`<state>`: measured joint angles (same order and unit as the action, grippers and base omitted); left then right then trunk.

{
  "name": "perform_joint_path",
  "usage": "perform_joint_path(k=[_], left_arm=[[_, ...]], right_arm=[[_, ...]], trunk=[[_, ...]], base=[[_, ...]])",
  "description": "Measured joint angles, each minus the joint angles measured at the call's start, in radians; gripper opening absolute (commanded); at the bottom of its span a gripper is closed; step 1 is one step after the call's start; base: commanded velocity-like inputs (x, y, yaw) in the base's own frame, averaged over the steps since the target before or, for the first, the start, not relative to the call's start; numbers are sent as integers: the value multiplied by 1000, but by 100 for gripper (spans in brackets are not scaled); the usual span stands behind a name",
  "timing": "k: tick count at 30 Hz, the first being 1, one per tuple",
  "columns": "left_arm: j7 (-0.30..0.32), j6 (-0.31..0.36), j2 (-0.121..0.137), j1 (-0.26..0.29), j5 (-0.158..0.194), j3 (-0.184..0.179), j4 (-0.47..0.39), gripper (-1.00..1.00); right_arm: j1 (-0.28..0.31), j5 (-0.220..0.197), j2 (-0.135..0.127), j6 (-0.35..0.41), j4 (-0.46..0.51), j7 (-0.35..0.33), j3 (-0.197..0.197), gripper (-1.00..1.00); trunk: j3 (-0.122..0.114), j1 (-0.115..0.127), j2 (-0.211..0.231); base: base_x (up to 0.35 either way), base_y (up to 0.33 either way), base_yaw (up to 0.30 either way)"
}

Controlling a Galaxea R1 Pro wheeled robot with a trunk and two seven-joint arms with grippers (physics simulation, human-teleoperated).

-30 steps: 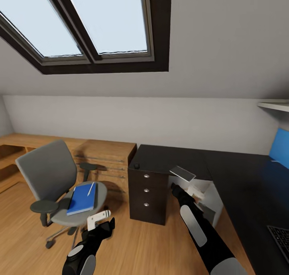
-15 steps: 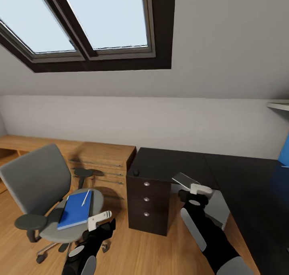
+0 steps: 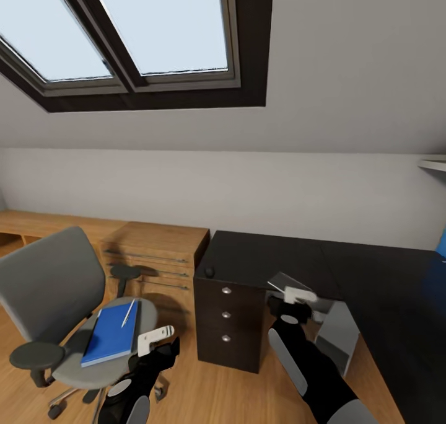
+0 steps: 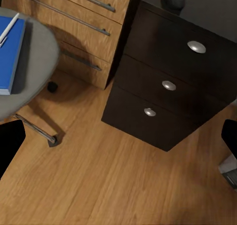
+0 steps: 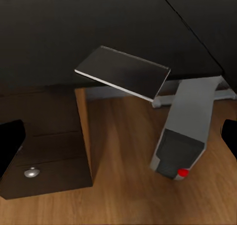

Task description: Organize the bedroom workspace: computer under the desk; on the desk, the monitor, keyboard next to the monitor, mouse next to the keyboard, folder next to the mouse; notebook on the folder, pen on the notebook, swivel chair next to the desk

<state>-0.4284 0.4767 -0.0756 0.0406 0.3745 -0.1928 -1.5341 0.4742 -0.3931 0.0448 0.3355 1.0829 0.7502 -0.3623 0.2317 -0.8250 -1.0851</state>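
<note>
Facing desk [image 3: 266, 256] — swivel chair [image 3: 52, 287] beside

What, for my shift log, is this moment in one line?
left gripper open | right gripper open | folder, pen on swivel chair

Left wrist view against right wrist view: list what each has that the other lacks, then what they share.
Left wrist view, not the right: the swivel chair seat carrying a blue notebook with the pen on it, and the wooden dresser.
Right wrist view, not the left: a flat dark panel above the grey computer tilted on the floor.
Both: the desk's black drawer unit, the grey computer and the wooden floor.
</note>
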Motion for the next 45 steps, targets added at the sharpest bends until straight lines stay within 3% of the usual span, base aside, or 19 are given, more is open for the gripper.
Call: perform_joint_path(k=[6,16,20,27,34,39,40,45], left_arm=[[-1,0,0,0,0,0,0,100],[0,0,0,0,2,0,0,100],[0,0,0,0,1,0,0,100],[0,0,0,0,2,0,0,100],[-1,0,0,0,1,-1,0,100],[-1,0,0,0,0,-1,0,100],[-1,0,0,0,0,-1,0,100],[-1,0,0,0,0,-3,0,100]], right_arm=[[-1,4,3,-25,-1,1,-31,100],[-1,4,3,-25,-3,-2,-38,100],[-1,3,3,-25,-3,-2,-85,100],[-1,2,3,-25,-3,-5,-115,100],[0,3,2,-24,-14,-72,-127,100],[-1,6,2,-24,-23,-78,-142,100],[0,7,1,-24,-27,-112,-162,100],[-1,8,-3,-24,-40,-159,-165,100]], trunk=[[0,0,0],[0,0,0],[1,0,0],[6,0,0],[12,0,0],[12,0,0],[12,0,0],[12,0,0]], base=[[323,0,78],[325,0,271],[325,0,273],[325,0,247],[325,0,105],[325,0,4],[325,0,0],[324,59,0]])
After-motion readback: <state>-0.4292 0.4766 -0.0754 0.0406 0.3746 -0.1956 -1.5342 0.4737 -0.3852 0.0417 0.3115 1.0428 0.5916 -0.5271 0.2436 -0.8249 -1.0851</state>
